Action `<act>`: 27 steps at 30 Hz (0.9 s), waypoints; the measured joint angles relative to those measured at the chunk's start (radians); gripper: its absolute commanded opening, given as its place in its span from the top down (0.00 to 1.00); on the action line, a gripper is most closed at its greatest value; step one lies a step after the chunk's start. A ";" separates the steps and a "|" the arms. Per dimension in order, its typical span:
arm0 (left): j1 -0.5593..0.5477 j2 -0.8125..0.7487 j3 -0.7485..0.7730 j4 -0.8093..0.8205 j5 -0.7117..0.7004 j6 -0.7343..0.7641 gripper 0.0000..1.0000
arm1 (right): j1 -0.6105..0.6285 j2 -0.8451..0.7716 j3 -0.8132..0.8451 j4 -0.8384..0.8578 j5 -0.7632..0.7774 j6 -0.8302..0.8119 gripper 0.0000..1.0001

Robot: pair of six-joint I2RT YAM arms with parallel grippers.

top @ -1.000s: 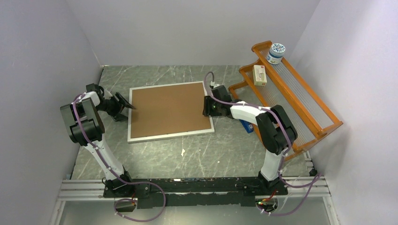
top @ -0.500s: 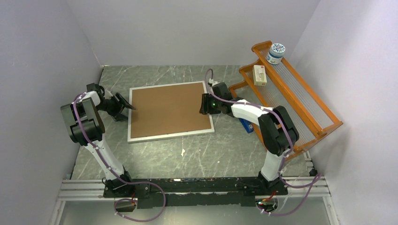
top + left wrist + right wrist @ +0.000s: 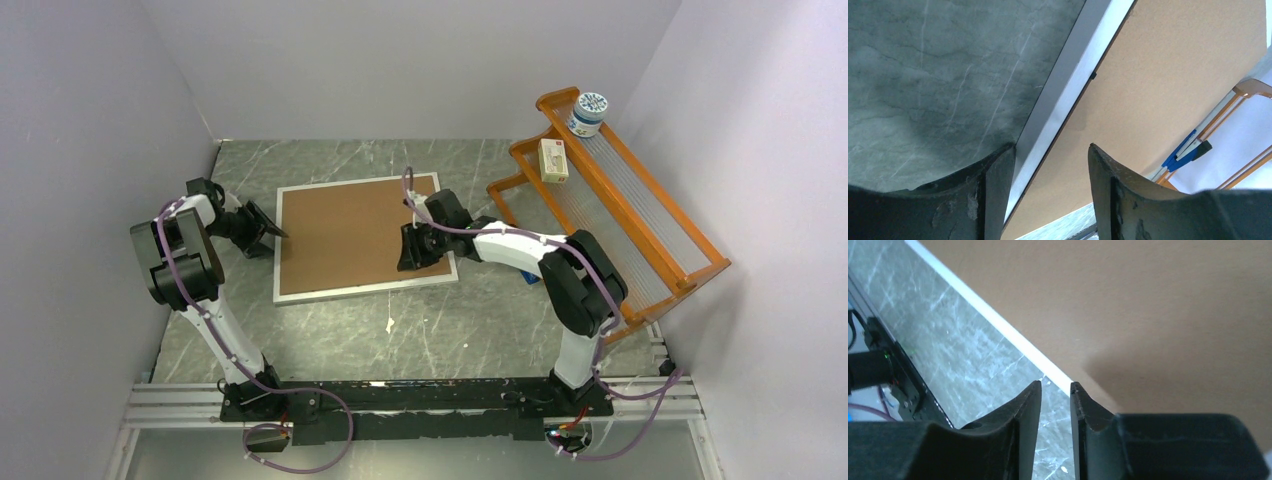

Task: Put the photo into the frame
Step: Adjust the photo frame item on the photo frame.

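Observation:
The frame (image 3: pixel 283 190) lies flat on the table, a thin silvery rim around a plain brown backing board (image 3: pixel 355 232). The photo is hidden. My left gripper (image 3: pixel 272 229) stands open at the frame's left edge. In the left wrist view its fingers (image 3: pixel 1000 172) straddle the rim (image 3: pixel 1073 75), with the board (image 3: pixel 1173 75) on the right. My right gripper (image 3: pixel 411 255) hovers over the board's near right corner. In the right wrist view its gripper (image 3: pixel 1055 385) shows a narrow empty gap, with the white rim (image 3: pixel 998 322) and the board (image 3: pixel 1148 300) beyond.
An orange wooden rack (image 3: pixel 640 215) stands at the right, holding a white-and-blue jar (image 3: pixel 588 112) and a small box (image 3: pixel 553 160). A blue object (image 3: pixel 530 272) lies by the rack under my right arm. A small white scrap (image 3: pixel 390 324) lies on the marble table (image 3: pixel 480 320). Walls close three sides.
My right gripper has moved from the frame's right edge leftward and nearer, over the board's near right corner, and its jaws have narrowed. The left gripper stayed put, closing slightly.

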 measured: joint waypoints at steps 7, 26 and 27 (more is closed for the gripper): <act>-0.006 0.000 -0.011 0.004 -0.005 0.000 0.44 | 0.061 0.043 0.006 -0.053 -0.006 -0.050 0.75; -0.007 0.000 -0.015 0.007 -0.006 0.000 0.44 | 0.099 0.063 0.029 -0.073 0.248 -0.039 0.58; -0.007 0.000 -0.015 0.007 -0.006 0.000 0.44 | 0.099 0.063 0.029 -0.072 0.248 -0.039 0.58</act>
